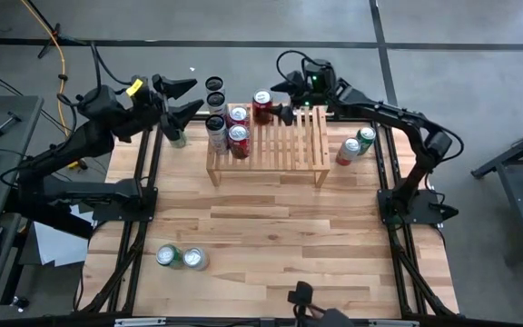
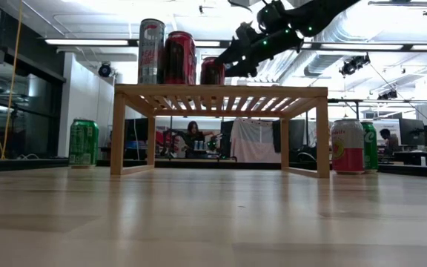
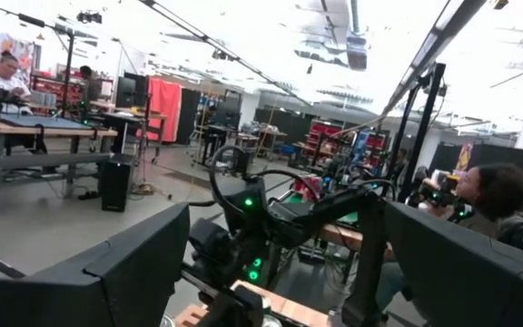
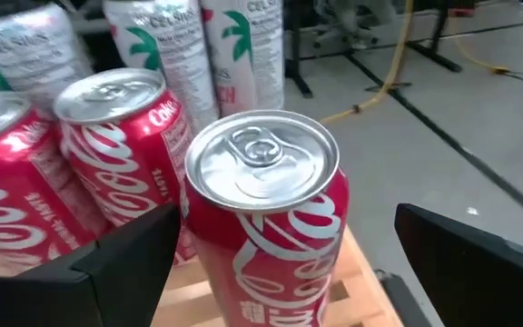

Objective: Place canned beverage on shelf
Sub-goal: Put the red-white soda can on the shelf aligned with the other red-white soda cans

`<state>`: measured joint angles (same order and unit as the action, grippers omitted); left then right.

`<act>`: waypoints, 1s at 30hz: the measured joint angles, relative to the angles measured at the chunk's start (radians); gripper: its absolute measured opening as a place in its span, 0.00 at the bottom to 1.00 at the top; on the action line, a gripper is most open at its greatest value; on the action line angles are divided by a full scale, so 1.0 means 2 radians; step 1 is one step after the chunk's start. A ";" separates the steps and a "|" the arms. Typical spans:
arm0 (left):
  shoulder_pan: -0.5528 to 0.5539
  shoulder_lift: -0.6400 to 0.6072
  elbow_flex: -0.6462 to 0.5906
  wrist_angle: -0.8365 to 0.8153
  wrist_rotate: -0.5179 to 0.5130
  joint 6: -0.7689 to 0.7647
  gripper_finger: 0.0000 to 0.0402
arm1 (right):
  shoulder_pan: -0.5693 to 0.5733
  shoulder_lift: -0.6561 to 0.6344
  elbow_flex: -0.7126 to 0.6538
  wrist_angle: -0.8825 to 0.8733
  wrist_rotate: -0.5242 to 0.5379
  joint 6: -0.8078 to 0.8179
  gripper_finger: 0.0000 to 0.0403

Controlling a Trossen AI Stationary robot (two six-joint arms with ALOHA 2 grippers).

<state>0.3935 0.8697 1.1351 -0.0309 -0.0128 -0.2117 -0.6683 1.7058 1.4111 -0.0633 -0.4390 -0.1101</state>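
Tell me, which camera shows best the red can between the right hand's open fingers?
The right wrist view: the red can fills it, lid clear. The high view shows it small on the shelf; the low view only in part; the left wrist view, not at all.

Red cola can (image 4: 266, 218) standing upright on light-wood shelf (image 4: 352, 272), sitting between the right gripper's (image 4: 284, 263) spread dark fingers (image 4: 125, 268); more red and white cans (image 4: 107, 145) crowding beside it.
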 joint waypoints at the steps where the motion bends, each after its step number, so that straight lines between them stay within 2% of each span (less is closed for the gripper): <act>1: 0.000 0.001 0.000 0.000 0.000 -0.003 0.90 | -0.003 0.002 0.001 0.000 -0.015 0.000 0.97; 4: 0.000 0.005 0.000 0.000 -0.004 -0.010 0.90 | -0.008 0.007 0.001 -0.004 -0.045 -0.001 0.97; 8: 0.000 0.010 0.000 0.000 -0.014 -0.011 0.90 | -0.006 0.014 0.001 0.000 -0.058 -0.002 0.97; 16: 0.000 0.019 0.000 0.004 -0.019 -0.012 0.90 | -0.006 0.018 0.000 0.011 -0.059 -0.001 0.97; 24: 0.000 0.021 0.000 0.004 -0.024 -0.012 0.90 | -0.003 0.019 0.000 0.020 -0.047 0.012 0.89; 30: 0.000 0.021 0.000 0.013 -0.024 -0.012 0.90 | 0.015 0.031 0.000 0.034 -0.042 0.012 0.89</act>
<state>0.3935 0.9115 1.1355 -0.0056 -0.0605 -0.2356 -0.6391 1.7687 1.4113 0.0049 -0.5232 -0.0870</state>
